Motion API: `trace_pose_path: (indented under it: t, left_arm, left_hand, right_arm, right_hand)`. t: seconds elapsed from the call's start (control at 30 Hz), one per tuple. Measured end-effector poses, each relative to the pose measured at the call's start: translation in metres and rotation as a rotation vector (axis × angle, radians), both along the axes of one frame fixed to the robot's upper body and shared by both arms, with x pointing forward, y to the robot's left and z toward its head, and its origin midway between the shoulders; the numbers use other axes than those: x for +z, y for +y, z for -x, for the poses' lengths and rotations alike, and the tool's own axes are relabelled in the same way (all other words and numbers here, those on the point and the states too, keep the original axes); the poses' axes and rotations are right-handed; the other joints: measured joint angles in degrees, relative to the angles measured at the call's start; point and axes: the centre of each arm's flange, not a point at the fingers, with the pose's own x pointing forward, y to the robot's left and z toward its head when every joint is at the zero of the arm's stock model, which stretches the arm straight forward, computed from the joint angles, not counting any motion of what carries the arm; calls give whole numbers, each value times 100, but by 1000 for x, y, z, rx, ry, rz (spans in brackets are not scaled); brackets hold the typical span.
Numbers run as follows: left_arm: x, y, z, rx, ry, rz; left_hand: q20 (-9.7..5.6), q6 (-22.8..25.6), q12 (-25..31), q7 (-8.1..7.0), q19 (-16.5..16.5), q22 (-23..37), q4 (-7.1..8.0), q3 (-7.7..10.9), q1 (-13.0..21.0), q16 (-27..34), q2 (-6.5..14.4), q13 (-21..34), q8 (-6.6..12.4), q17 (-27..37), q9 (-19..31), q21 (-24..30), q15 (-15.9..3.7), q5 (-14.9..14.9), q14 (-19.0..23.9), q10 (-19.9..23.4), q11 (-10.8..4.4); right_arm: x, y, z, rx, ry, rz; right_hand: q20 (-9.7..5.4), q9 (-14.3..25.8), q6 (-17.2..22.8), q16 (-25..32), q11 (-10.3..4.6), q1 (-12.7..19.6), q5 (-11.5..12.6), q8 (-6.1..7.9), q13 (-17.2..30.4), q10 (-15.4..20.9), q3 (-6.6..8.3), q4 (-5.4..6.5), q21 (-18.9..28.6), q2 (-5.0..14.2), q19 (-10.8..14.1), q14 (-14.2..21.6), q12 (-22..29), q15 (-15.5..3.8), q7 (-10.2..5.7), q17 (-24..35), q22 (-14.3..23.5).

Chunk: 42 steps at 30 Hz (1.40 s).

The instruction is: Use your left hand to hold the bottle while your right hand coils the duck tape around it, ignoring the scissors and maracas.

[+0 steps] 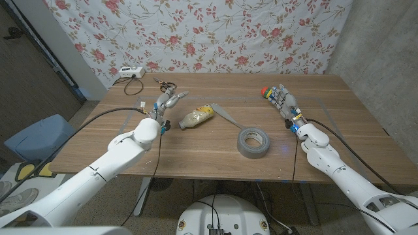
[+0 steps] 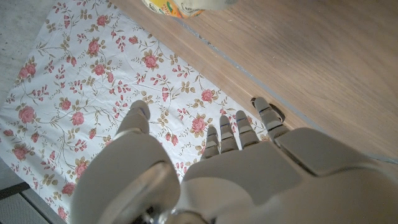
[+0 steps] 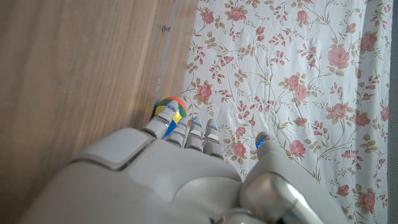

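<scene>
A small clear bottle with a yellowish label lies on its side at the table's middle; its end also shows in the left wrist view. A grey duct tape roll lies flat, nearer the front and right of the bottle. My left hand is just left of the bottle, fingers stretched out and apart, holding nothing. My right hand is beyond the tape on the right, fingers extended and empty, with a colourful maraca at its fingertips.
Scissors lie behind my left hand near the table's far edge. A thin grey strip lies between bottle and tape. A white device sits at the far left corner. A floral cloth hangs behind the table; a blue bin stands left.
</scene>
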Motion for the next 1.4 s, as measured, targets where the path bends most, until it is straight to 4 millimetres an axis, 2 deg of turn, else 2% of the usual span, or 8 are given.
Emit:
trace_pose_path:
  t: [0.27, 0.33, 0.4, 0.8, 0.9, 1.07, 1.4]
  left_arm:
    - [4, -4, 7, 59, 27, -95]
    - [10, -11, 11, 43, 12, -111]
    - [7, -7, 9, 90, 54, -156]
    - [15, -19, 10, 125, 145, -333]
    - [16, -24, 11, 127, 153, -367]
    - [15, -27, 11, 168, 183, -442]
    - [11, -38, 10, 205, 194, -525]
  left_hand:
    - [-13, 244, 15, 50, 113, 0, -60, 61, 346, 0, 3, 25, 27, 0, 0, 0, -39, -34, 102, 156, -23]
    - [-29, 258, 15, 46, 129, 0, -69, 52, 362, 0, -12, 25, 32, 0, 0, 0, -38, -40, 102, 156, -23]
    - [-15, 290, 15, 77, 144, 0, -84, 37, 416, 0, -66, 24, 32, 0, 0, 0, -15, -73, 125, 156, -23]
    - [63, 361, 15, 148, 222, -1, -122, -51, 720, 0, -370, 51, 32, -1, 28, -22, -16, 1, 125, 134, -1]
    - [-1, 460, 15, 128, 286, -1, -99, -75, 816, 0, -466, 79, 32, -1, 27, -22, -39, 68, 207, 231, -34]
    - [-8, 629, 87, 66, 355, -1, -57, -116, 965, 0, -509, 104, 68, 19, 27, -44, -114, 139, 341, 423, -106]
    - [-110, 967, 178, -8, 581, -2, 45, -218, 1011, 107, -461, 155, 130, 52, 53, -44, -247, 166, 652, 773, -228]
  right_arm:
    - [-5, -3, 3, 1, -6, -11]
    - [-5, -3, 3, 1, -10, -13]
    - [-8, -4, 4, 0, -10, -19]
    - [-13, -7, 9, -6, -18, -36]
    - [-14, -8, 10, -8, -21, -40]
    - [-16, -10, 11, -10, -22, -46]
    - [-18, -12, 13, -12, -29, -54]
  right_hand:
    - [0, 0, 0, 0, -32, 0, 0, 0, 0, 32, 0, 0, 0, 0, 0, 0, 0, 0, 0, 0, 0]
    - [0, 0, 0, 0, -32, 0, 0, 0, 0, 32, 0, 0, 0, 0, 0, 0, 0, 0, 0, 0, 0]
    - [0, 0, 0, 0, -32, 0, 0, 0, 0, 32, 0, 0, 0, 0, 0, 0, 0, 0, 0, 0, 0]
    - [0, 0, 0, 0, -32, 0, 40, 0, -1, 31, 0, 0, 0, 0, 0, 0, 0, 0, 0, -1, -1]
    - [0, -1, 0, 0, -32, 0, 39, 0, -1, 31, 0, 0, 0, 0, 0, 0, 0, 0, 0, 0, -1]
    - [0, -1, 0, 0, -32, 0, 39, 0, -1, 31, 0, 0, 0, 0, 0, 0, 0, 0, 0, -1, -1]
    - [0, -1, 0, 0, 12, 0, 39, 0, -1, 75, 0, 0, 0, 0, -1, 0, 0, 1, 0, -1, -1]
